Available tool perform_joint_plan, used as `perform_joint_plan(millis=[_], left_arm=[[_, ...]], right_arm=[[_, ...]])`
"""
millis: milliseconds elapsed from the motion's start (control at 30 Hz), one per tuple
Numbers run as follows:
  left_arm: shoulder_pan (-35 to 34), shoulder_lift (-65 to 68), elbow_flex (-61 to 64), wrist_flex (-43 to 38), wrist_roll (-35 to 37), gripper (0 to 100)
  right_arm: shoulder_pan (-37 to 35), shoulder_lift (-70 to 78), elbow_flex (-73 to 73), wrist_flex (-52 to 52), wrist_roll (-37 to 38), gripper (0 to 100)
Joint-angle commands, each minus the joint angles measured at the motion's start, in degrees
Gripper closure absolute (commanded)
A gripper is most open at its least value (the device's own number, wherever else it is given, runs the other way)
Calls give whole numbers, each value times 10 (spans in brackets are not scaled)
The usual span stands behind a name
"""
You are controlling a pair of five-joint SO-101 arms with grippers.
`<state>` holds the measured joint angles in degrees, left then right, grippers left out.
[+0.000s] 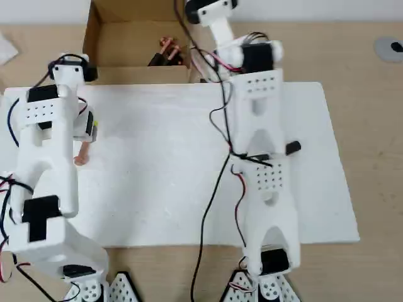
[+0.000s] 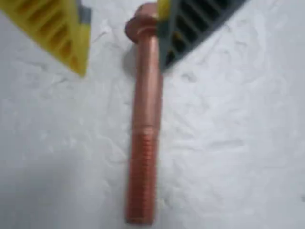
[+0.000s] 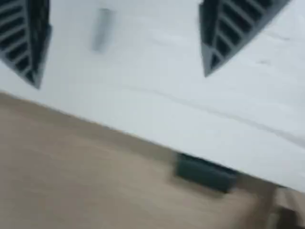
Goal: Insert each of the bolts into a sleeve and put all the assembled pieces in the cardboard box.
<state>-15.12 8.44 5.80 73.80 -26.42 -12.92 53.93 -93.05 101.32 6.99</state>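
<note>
1. Desk (image 1: 365,113): pale wood grain, flat, carrying everything below.
2. Mat (image 1: 164,163): white, rectangular and foam-like, with a finely pitted, crinkled surface. It covers most of the desk's middle.
3. Two arms of white plastic shells with black motor blocks and loose black and red wiring. The left arm (image 1: 44,157) lies along the mat's left edge. The right arm (image 1: 264,138) runs up the mat right of centre.
4. Cardboard box (image 1: 94,44): brown, open-topped and straight-walled, sitting on the desk and touching the mat's far edge.
5. Left pincer (image 2: 123,69): one yellow ribbed finger and one dark ribbed finger, standing spread. The dark finger is against the bolt's head and the yellow one is apart from it, so nothing is clamped.
6. Right pincer (image 3: 121,76): two dark ribbed fingers parted wide and empty, above the mat's edge where it meets the bare desk.
7. Bolt (image 2: 143,129): copper-coloured, with a flanged head, a smooth upper shank and a threaded lower half. It lies flat on the mat between the left pincer's fingers.
8. Box contents (image 1: 169,50): a few copper and black pieces lying in the box's right part.
9. Small dark cylinder (image 3: 102,28): lies on the desk just off the mat's edge, blurred.
</note>
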Motion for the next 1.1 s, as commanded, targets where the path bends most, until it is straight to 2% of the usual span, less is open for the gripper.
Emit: perform_joint_plan(millis=[0, 267, 867, 1067], left_arm=[[-9, 21, -29, -22, -10, 890], [-10, 99, -86, -37, 36, 890], [-15, 192, -121, -47, 35, 891], [-15, 192, -126, 31, 34, 929]], right_arm=[[28, -44, -21, 11, 53, 748], [45, -43, -17, 11, 68, 748], [64, -44, -17, 11, 69, 748], [64, -43, -17, 11, 69, 748]])
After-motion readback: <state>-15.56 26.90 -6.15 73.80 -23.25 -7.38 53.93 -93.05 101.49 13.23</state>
